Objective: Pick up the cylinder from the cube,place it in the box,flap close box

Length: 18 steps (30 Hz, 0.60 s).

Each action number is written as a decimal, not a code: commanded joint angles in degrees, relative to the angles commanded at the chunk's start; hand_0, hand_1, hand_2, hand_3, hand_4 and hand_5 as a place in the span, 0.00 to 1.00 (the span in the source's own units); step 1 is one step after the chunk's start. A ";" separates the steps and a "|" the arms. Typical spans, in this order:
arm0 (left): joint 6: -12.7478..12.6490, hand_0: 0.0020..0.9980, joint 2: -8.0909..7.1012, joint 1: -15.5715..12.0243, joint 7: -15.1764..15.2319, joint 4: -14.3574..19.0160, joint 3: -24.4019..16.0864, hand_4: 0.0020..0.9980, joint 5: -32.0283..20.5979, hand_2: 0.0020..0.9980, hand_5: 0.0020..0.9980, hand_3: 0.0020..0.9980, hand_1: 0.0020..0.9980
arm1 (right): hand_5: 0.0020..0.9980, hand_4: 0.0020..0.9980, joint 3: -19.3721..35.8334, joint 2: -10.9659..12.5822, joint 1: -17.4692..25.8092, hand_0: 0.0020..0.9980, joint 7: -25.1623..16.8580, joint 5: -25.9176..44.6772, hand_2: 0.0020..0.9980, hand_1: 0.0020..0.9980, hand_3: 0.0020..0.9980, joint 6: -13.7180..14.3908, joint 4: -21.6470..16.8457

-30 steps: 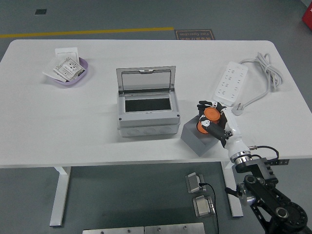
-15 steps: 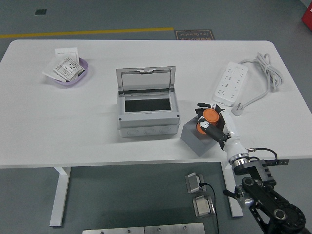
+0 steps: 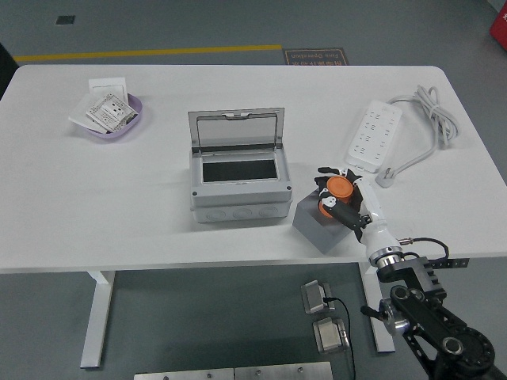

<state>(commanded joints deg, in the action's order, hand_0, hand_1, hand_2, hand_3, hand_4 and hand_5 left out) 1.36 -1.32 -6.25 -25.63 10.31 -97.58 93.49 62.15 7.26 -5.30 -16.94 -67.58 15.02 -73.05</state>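
Head view looks down on a white counter (image 3: 119,206) whose near edge runs across the lower part of the picture. Right of centre, the right hand (image 3: 342,199) reaches in from the lower right corner on a black arm with a white wrist section. Its dark fingers (image 3: 349,216) are curled around an orange cylinder (image 3: 338,192), pinching it from both sides. The cylinder sits over the top of a grey cube (image 3: 315,223), which rests on the counter close to its near edge; whether the cylinder touches the cube's top face cannot be told from this angle.

Just left of the cube stands a grey box (image 3: 238,180) with its hinged transparent flap (image 3: 236,130) raised upright at the back, showing a dark rectangular opening inside. The box and the cube are near each other but apart.

Farther back on the right lies a white power strip (image 3: 375,136), its cable (image 3: 436,111) coiled toward the counter's right edge. At the far left corner sits a purple dish (image 3: 135,119) holding white paper packets (image 3: 107,111). The left arm does not show.
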 joint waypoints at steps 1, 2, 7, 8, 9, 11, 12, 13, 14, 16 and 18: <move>-0.03 0.65 0.00 0.02 0.09 0.00 0.05 0.73 -0.10 0.58 0.41 0.62 0.67 | 0.01 0.21 -0.07 0.13 -0.29 0.63 0.31 -0.26 0.53 0.54 0.59 0.18 -0.17; -0.04 0.65 0.00 0.04 0.18 0.00 0.10 0.73 -0.21 0.58 0.41 0.62 0.67 | 0.01 0.21 -0.13 0.26 -0.56 0.63 0.62 -0.54 0.53 0.54 0.59 0.34 -0.33; -0.04 0.65 0.00 0.10 0.76 0.00 0.24 0.73 -0.72 0.59 0.41 0.62 0.67 | 0.00 0.00 -0.08 0.95 -1.79 0.45 2.04 -2.24 0.45 0.37 0.52 0.77 -1.10; -0.04 0.65 0.00 0.10 0.83 0.00 0.24 0.73 -0.74 0.59 0.41 0.62 0.67 | 0.00 0.00 0.00 1.03 -1.91 0.45 2.22 -2.52 0.45 0.37 0.52 0.80 -1.24; -0.04 0.65 0.00 0.08 0.88 0.00 0.26 0.73 -0.74 0.59 0.41 0.62 0.67 | 0.00 0.00 0.12 1.14 -2.03 0.45 2.41 -2.85 0.45 0.37 0.52 0.84 -1.47; -0.04 0.65 0.00 0.05 0.94 0.00 0.25 0.73 -0.69 0.59 0.41 0.62 0.67 | 0.00 0.00 0.25 1.27 -2.17 0.41 2.60 -3.23 0.43 0.31 0.43 0.93 -1.79; -0.04 0.65 0.01 0.03 0.96 0.00 0.25 0.73 -0.68 0.59 0.41 0.62 0.67 | 0.00 0.00 0.28 1.32 -2.22 0.41 2.67 -3.36 0.43 0.31 0.43 0.98 -1.92; -0.04 0.65 0.01 0.02 0.97 0.00 0.27 0.73 -0.68 0.59 0.41 0.62 0.67 | 0.00 0.00 0.30 1.36 -2.29 0.41 2.74 -3.51 0.43 0.31 0.43 1.05 -2.06; -0.04 0.65 0.03 0.00 0.98 0.00 0.21 0.73 -0.61 0.59 0.41 0.62 0.67 | 0.00 0.00 0.29 1.39 -2.40 0.41 2.87 -3.78 0.43 0.31 0.43 1.24 -2.24; -0.03 0.65 0.05 -0.03 1.00 0.00 0.18 0.73 -0.50 0.58 0.42 0.62 0.67 | 0.00 0.00 0.22 1.46 -2.78 0.44 3.29 -4.80 0.44 0.31 0.44 1.96 -2.68; -0.03 0.65 0.06 -0.05 1.00 0.00 0.11 0.73 -0.39 0.58 0.42 0.62 0.67 | 0.00 0.00 0.08 1.58 -3.36 0.44 3.90 -6.48 0.44 0.31 0.44 2.93 -3.12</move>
<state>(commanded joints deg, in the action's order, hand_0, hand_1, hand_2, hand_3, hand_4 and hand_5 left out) 1.33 -1.26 -6.30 -24.63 10.31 -97.47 93.10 62.23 8.84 -8.66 -13.04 -74.06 17.94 -76.17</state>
